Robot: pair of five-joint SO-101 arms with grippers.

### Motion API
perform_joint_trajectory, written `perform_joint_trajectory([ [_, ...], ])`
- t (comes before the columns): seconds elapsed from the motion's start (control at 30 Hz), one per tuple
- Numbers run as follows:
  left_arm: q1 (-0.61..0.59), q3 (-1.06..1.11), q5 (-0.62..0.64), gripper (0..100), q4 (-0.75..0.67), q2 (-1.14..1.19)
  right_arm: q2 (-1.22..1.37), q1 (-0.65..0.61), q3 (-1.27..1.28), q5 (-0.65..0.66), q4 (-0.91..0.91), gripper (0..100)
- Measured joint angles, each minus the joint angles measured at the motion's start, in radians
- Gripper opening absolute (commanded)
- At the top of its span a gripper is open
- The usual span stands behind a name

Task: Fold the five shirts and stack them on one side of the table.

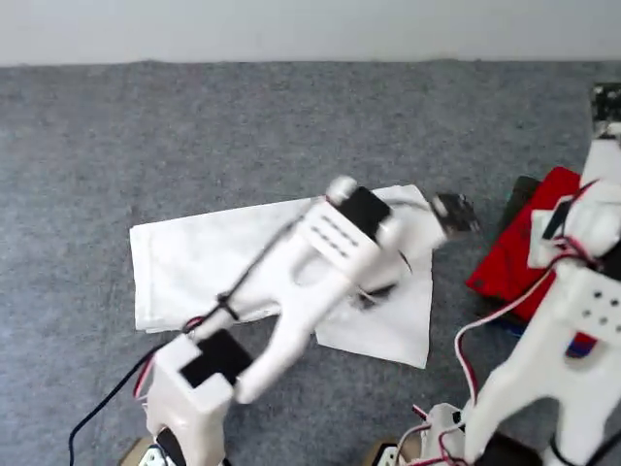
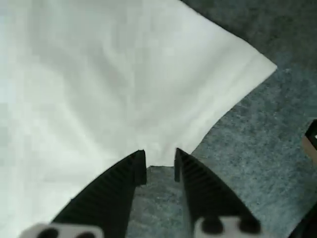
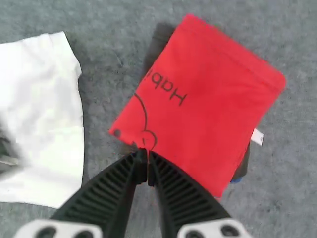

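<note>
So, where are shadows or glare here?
High view: the left arm shadows the white shirt softly. Left wrist view: that shirt is very bright, folds faint. Right wrist view: red shirt evenly lit, no glare.

The left arm (image 1: 291, 301) is stretched diagonally from its base at the near edge of the high view towards the middle. The left hand (image 2: 159, 163) is pointed downward, and its two black ribbed fingers (image 2: 124, 183) are parted by a narrow gap. The right arm (image 1: 558, 340) is raised at the right side, and the right hand (image 3: 147, 163) is likewise pointed downward, its tips pressed together.
</note>
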Motion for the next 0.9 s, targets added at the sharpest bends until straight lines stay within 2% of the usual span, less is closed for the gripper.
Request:
perform_joint_trajectory([
  [0.33,0.089,-0.074,-0.003,20,-0.005,0.229,-0.176,0.003,0.161,0.048,0.000,0.9],
  [0.6,0.092,-0.163,-0.003,19,-0.008,0.443,-0.221,0.003,0.195,0.048,0.000,0.9],
  [0.67,0.092,-0.193,-0.003,16,0.002,0.471,-0.221,0.003,0.195,0.048,0.000,0.9],
  [0.83,0.097,-0.278,-0.002,2,0.005,0.505,-0.222,0.003,0.195,0.048,0.000,0.9],
  [0.9,0.100,-0.311,0.005,2,0.006,0.508,-0.222,0.003,0.195,0.049,0.000,0.9],
])
